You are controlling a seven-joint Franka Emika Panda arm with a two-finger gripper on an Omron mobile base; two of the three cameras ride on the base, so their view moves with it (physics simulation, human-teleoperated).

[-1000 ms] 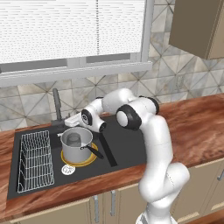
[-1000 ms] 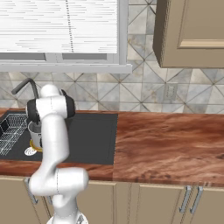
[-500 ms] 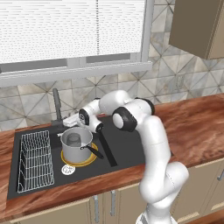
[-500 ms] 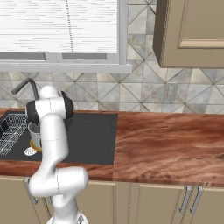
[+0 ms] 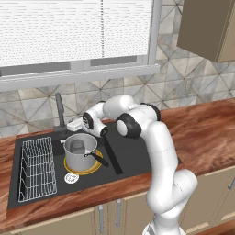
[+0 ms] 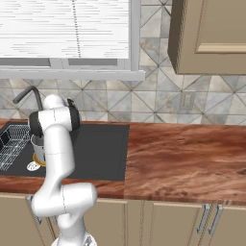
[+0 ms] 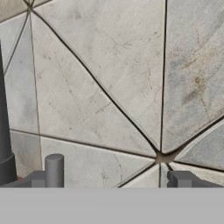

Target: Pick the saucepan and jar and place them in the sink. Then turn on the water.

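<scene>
My hand [image 5: 73,125] sits left of centre in the left base view, reaching out level toward the faucet [image 5: 59,110] at the back rim of the sink [image 5: 133,156]. In the hand view my two fingertips [image 7: 54,169] stand well apart at the bottom edge with only the faucet's short grey lever post between them, ungripped, so the hand is released and empty. The dark column of the faucet [image 7: 4,131] rises along the left edge there, and grey tiled wall [image 7: 113,78] lies straight ahead.

The pot [image 5: 80,150] stands in the sink, lower left of centre, on a yellow ring beside the round drain [image 5: 71,177], its black handle pointing to the lower right. The jar [image 5: 77,147] stands upright inside the pot, its rim just under the pot's. Both seem to be placed already, which I judge is why my hand is free and up by the faucet: the water is what remains, and I see no stream yet. The wire rack [image 5: 37,167] fills the left of the basin, clear of the pot. In the right base view the faucet [image 6: 28,94] arcs at the upper left, over the rack [image 6: 12,144].

I can read no brand, label or writing on anything here.
</scene>
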